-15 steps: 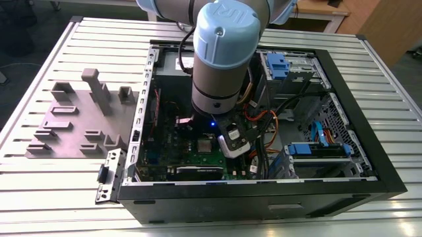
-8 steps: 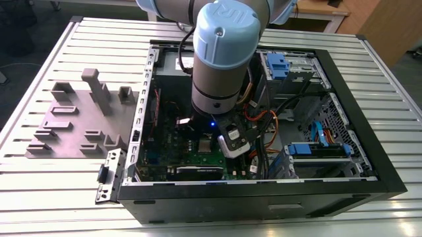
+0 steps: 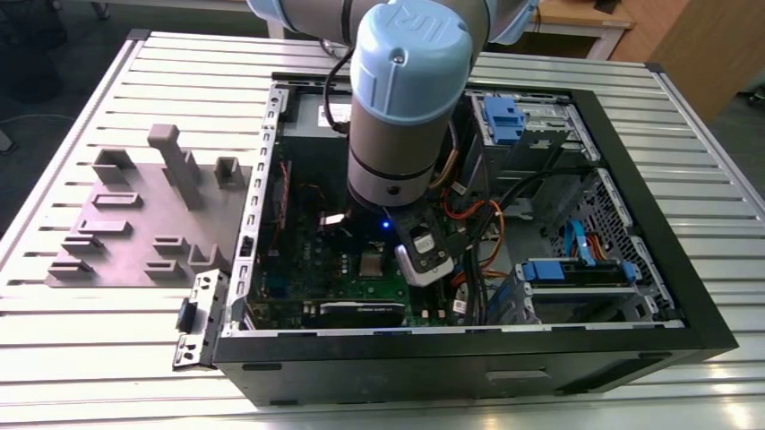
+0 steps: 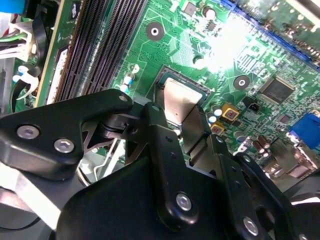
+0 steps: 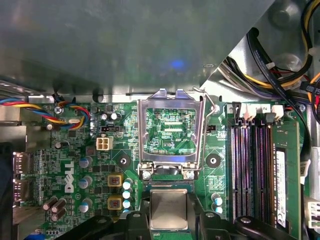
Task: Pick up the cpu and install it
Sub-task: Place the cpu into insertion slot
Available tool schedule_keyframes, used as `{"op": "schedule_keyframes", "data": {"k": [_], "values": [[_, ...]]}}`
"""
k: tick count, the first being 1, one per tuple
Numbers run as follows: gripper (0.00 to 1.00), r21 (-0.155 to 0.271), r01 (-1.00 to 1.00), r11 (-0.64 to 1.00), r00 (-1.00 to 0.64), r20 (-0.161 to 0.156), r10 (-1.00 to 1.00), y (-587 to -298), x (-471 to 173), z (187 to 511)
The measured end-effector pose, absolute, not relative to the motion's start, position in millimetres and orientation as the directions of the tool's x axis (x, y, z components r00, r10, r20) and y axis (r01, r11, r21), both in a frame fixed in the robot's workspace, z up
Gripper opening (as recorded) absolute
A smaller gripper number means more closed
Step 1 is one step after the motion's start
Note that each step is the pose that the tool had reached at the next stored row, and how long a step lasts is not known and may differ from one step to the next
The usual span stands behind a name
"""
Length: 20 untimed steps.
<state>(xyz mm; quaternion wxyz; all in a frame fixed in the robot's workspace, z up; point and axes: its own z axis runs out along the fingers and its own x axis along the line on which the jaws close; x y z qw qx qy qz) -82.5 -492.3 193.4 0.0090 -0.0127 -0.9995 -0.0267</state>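
Slatted metal worktop (image 3: pixel 107 358) carries an open black computer case (image 3: pixel 478 372) lying on its side. Grey pocketed tray (image 3: pixel 132 224) sits beside the case, at the exterior view's left. Inside the case: green motherboard (image 5: pixel 75 165), black memory slots (image 5: pixel 250 165), blue drive bracket (image 3: pixel 502 121), bundled cables (image 5: pixel 272 75).

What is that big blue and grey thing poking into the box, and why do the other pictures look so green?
It's a robot arm reaching into an open computer case on a metal table. One camera watches from outside. Two more ride near the arm's wrist, so they look closely at the green motherboard. At the arm's tip is the gripper, right at a small silver square, the cpu, next to the opened metal socket frame. A grey tray lies beside the case.
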Motion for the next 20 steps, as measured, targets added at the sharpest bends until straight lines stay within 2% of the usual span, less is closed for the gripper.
{"op": "schedule_keyframes", "data": {"k": [20], "values": [[0.39,0.069,0.030,0.997,-0.999,0.019,0.029,-492.3,-82.6,191.3]]}}
